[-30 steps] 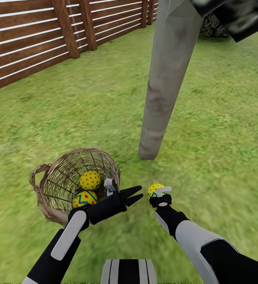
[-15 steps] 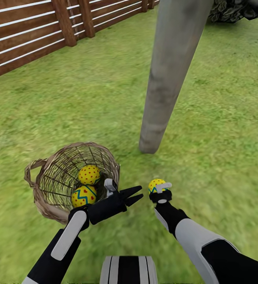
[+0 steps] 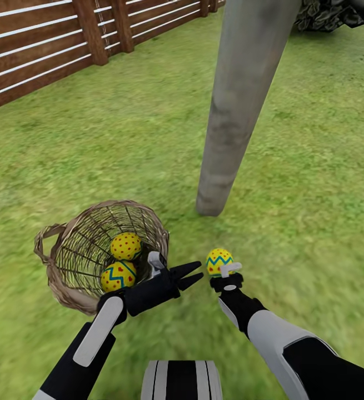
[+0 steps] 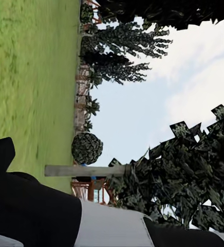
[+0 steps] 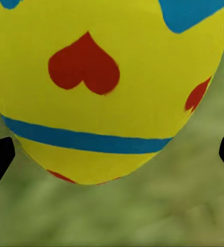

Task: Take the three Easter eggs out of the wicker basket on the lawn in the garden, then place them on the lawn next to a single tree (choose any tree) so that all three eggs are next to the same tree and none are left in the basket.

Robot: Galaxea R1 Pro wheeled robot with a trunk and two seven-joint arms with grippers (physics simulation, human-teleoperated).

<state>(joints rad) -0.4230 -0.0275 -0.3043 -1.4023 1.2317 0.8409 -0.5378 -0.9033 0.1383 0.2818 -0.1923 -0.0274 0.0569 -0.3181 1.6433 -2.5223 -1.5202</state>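
One egg [image 3: 219, 261] sits at the right claw [image 3: 224, 273], but I can't tell if it's pinched or loose; if loose it could roll off across the lawn [image 3: 315, 183]. Left claw [image 3: 188, 276] is spread, empty. Two eggs [image 3: 125, 246] wait in the basket [image 3: 56, 283], trunk [image 3: 232, 111] just ahead, nothing blocking
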